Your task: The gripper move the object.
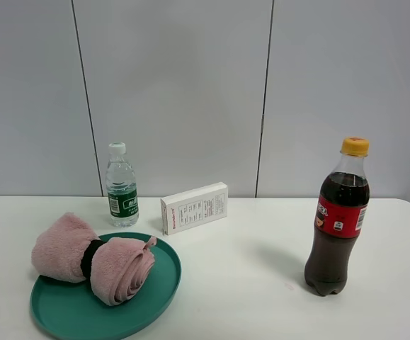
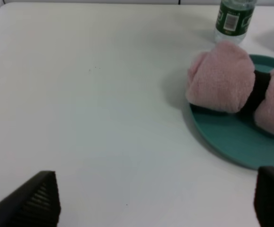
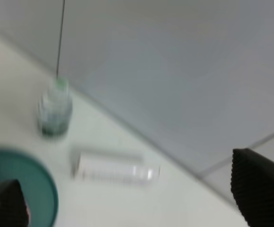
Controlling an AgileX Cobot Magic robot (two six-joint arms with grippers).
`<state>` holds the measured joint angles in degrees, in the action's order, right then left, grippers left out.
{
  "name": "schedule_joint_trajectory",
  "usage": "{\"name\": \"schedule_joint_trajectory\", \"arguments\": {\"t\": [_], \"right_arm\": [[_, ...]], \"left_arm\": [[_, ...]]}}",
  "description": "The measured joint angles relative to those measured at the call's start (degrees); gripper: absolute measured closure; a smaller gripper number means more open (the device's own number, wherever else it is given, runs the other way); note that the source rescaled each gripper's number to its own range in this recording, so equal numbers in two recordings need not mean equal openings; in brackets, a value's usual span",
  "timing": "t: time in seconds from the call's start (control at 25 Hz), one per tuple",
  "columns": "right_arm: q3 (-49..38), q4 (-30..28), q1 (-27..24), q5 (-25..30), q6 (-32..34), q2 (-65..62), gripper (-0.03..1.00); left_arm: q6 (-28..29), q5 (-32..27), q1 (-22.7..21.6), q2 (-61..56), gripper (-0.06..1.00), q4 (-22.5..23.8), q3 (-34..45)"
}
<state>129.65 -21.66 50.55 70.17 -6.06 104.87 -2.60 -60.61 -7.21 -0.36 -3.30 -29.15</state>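
Observation:
The pink rolled towel (image 1: 95,258), cinched by a black band, lies on a green plate (image 1: 155,290) at the table's front left, one end hanging over the plate's left rim. Neither gripper shows in the exterior high view. In the left wrist view the towel (image 2: 222,78) lies on the plate (image 2: 231,139), and my left gripper (image 2: 153,203) is open and empty over bare table, well apart from the towel. The right wrist view is blurred. My right gripper (image 3: 132,198) is open and empty, above the table.
A small water bottle (image 1: 121,185) and a white box (image 1: 195,207) stand behind the plate. A cola bottle (image 1: 338,219) stands at the right. The right wrist view shows the water bottle (image 3: 55,109), the white box (image 3: 115,168) and the plate's rim (image 3: 42,189).

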Motion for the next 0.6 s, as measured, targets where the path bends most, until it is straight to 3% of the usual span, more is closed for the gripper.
{"name": "schedule_joint_trajectory", "arguments": {"t": [0.08,0.24,0.4,0.6], "right_arm": [[-5.7,0.6,0.0,-1.0,0.2,0.0,0.23],[-16.6,5.2,0.0,-8.5,0.2,-0.5,0.23],[-28.0,8.8,0.0,-19.3,0.3,-4.1,0.23],[-41.1,9.0,-0.1,-30.9,0.3,-13.6,0.21]], "left_arm": [[0.0,0.0,0.0,0.0,-0.06,0.0,0.0],[0.0,0.0,0.0,0.0,-0.06,0.0,0.0],[0.0,0.0,0.0,0.0,-0.06,0.0,0.0],[0.0,0.0,0.0,0.0,-0.06,0.0,0.0]]}}
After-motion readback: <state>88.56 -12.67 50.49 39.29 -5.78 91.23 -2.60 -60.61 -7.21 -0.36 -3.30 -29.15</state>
